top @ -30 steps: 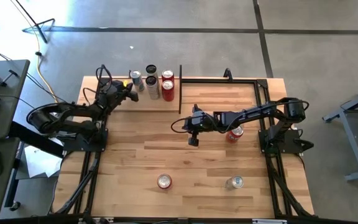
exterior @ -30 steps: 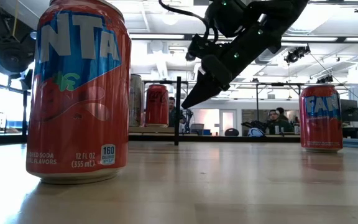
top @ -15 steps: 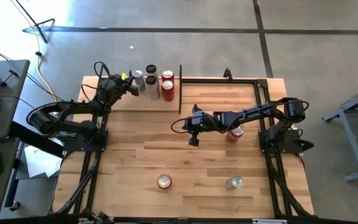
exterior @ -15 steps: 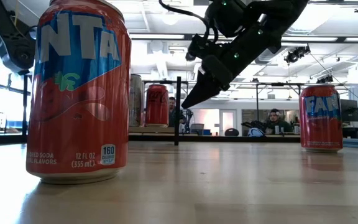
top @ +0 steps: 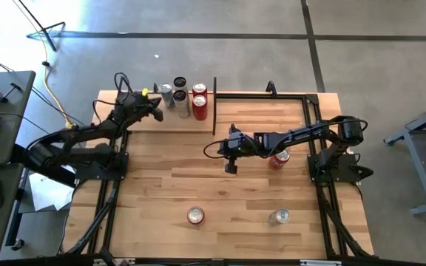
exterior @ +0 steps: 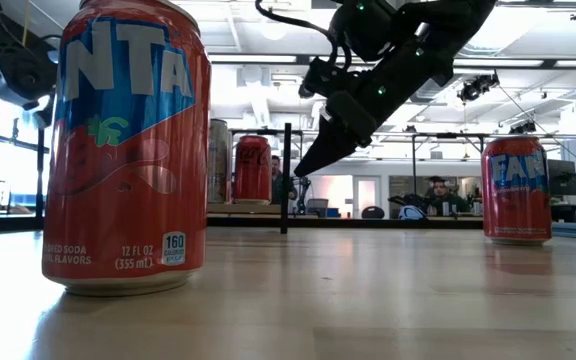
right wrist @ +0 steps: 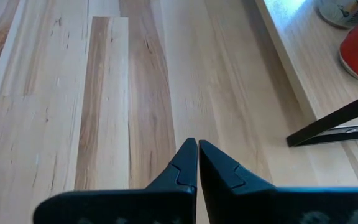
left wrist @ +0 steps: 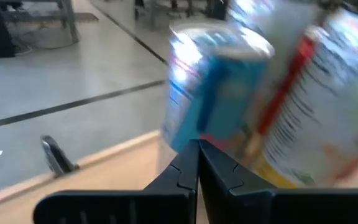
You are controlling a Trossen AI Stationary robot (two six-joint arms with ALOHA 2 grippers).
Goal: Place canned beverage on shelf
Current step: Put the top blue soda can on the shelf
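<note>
The shelf, a narrow pale board with a black rod upright, lies along the table's far left. Several cans stand on it: a blue and silver one, two dark-topped ones and two red ones. My left gripper is shut and hovers at the blue and silver can, pointing at its lower wall. My right gripper is shut, holds nothing, and hangs over the table's middle. A red can stands under the right arm. My left gripper's shut fingertips stand right in front of the lower wall of the blue and silver can, coming nearly level from the table's left. I cannot tell whether they touch it.
A red can and a silver can stand near the table's front edge; the red one fills the left of the low view. A black frame runs along the far right edge. Bare wood lies between the arms.
My left gripper has risen a little beside the cans at the shelf's left end and has turned slightly; it stays shut. The blue and silver can has shifted a little to the right; the other cans stand as before.
</note>
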